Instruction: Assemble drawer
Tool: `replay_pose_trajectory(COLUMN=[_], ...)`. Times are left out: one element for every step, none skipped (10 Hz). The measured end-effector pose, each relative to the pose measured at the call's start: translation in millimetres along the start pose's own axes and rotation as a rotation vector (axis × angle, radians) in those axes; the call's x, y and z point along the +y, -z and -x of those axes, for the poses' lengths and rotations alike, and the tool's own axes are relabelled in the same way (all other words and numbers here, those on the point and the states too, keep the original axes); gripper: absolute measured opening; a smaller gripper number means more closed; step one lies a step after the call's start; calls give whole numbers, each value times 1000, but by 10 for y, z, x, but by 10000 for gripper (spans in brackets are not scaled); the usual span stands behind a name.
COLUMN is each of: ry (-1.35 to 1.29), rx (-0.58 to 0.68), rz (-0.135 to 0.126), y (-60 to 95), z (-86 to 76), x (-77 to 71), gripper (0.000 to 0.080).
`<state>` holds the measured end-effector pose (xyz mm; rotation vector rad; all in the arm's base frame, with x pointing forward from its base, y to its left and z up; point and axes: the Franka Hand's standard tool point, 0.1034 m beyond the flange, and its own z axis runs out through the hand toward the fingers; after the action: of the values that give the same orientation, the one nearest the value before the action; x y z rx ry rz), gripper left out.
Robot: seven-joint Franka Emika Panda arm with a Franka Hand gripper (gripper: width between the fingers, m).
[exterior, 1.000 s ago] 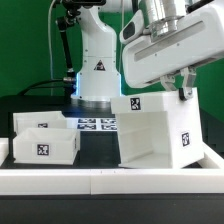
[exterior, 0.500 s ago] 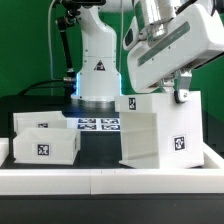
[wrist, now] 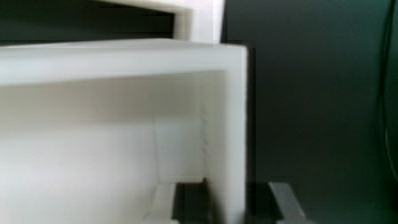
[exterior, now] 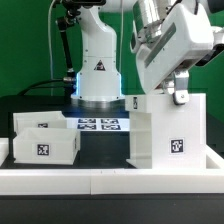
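Observation:
A large white open box, the drawer's case, stands on the black table at the exterior view's right, a marker tag on its front face. My gripper comes down from above and is shut on the top edge of the case's wall. In the wrist view the two dark fingers stand one on each side of that white wall, with my gripper clamped on it. A white drawer box with a tag sits at the exterior view's left, with a second one behind it.
The marker board lies flat in front of the robot base. A white rail runs along the table's front edge. A green backdrop is behind.
My gripper has turned with the case in it. The case has swung so its tagged face points more squarely at the camera and it sits a little further right. The small drawer boxes have not moved.

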<state>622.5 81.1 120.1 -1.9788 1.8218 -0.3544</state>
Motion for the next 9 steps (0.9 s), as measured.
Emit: replay_pose_trajectory(ry=[-39,-46,-45,-46,-50,-47,-46,-46,-42], rx=[-20,-33,-35,-35,-38,-43,-43,-44,-44], rz=[12,22,24,23,26,31,31,31,31], y=[-31,-57,-69,-80,-86,-86,-82,-82,-84], z=[69,91,88,83,87,99,100,100,101], x=[-29,-46,-54,-61,-62,-61,-60,-60,-60], gripper=[65,65,65,65,65,65,65,65,65])
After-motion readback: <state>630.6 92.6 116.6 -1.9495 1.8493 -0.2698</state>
